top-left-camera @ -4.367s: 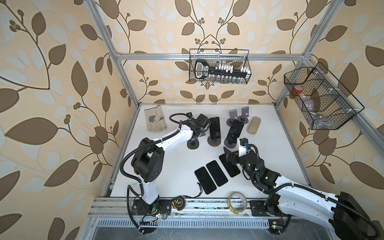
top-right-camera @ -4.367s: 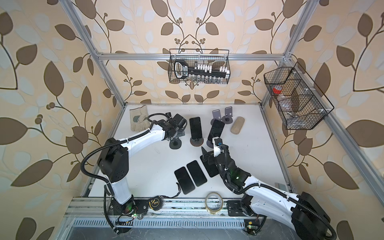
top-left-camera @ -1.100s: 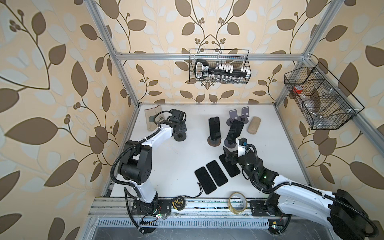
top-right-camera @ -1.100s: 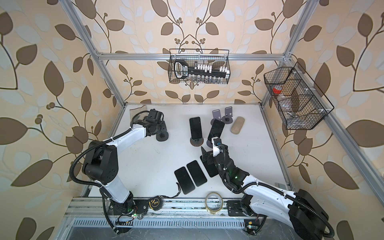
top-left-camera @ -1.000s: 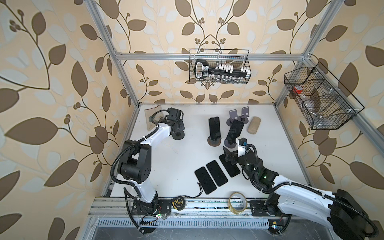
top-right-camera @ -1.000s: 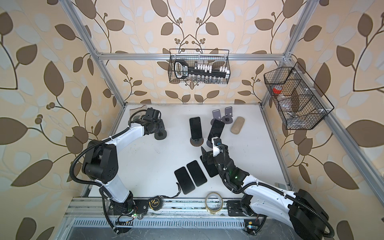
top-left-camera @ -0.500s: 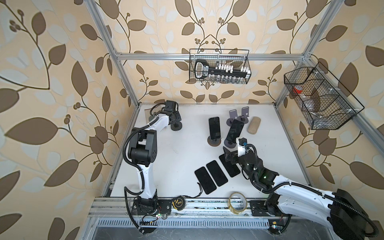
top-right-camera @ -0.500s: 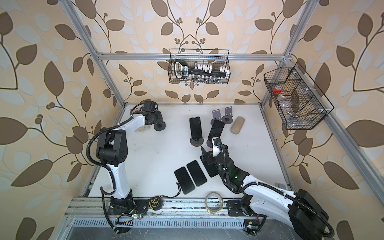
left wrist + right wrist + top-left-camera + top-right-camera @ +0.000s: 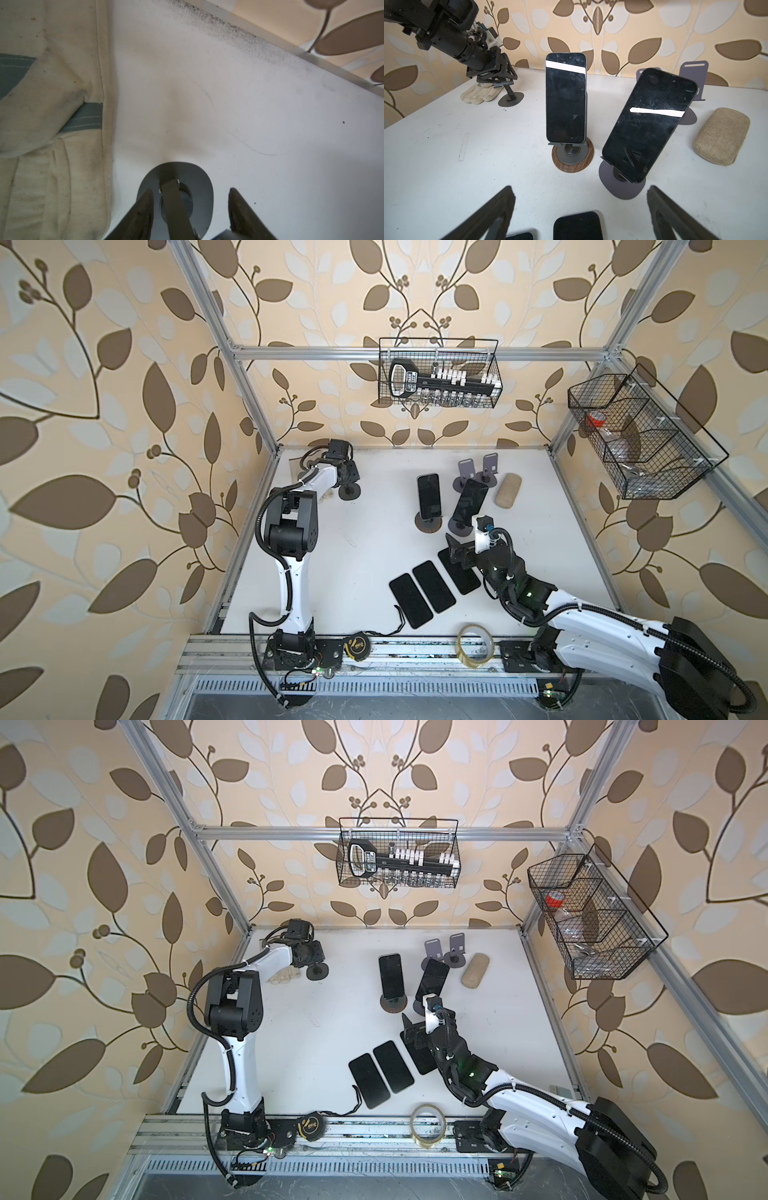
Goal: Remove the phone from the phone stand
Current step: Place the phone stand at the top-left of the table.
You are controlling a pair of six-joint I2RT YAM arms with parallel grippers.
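Two dark phones lean on stands mid-table. One phone (image 9: 429, 494) (image 9: 565, 97) stands upright on a wood-rimmed phone stand (image 9: 572, 160). The other phone (image 9: 469, 501) (image 9: 648, 122) tilts on a grey-purple stand (image 9: 618, 187). My right gripper (image 9: 455, 549) (image 9: 581, 190) hovers in front of them, open and empty, above three phones (image 9: 433, 586) lying flat. At the back left, my left gripper (image 9: 348, 481) (image 9: 190, 190) is over an empty grey stand (image 9: 350, 492) (image 9: 201, 187). Its jaws are parted around the stem, one finger close to it and one apart from it.
A white work glove (image 9: 282, 974) (image 9: 52, 124) lies beside the empty stand. Two more empty stands (image 9: 478, 468) and a beige fabric case (image 9: 508, 491) sit at the back. A tape roll (image 9: 476, 645) and a tape measure (image 9: 357, 647) rest on the front rail. Wire baskets hang on the walls.
My left arm has carried the empty stand from beside the phones to the back left, next to the glove, and its jaws have just parted. The right arm has not moved.
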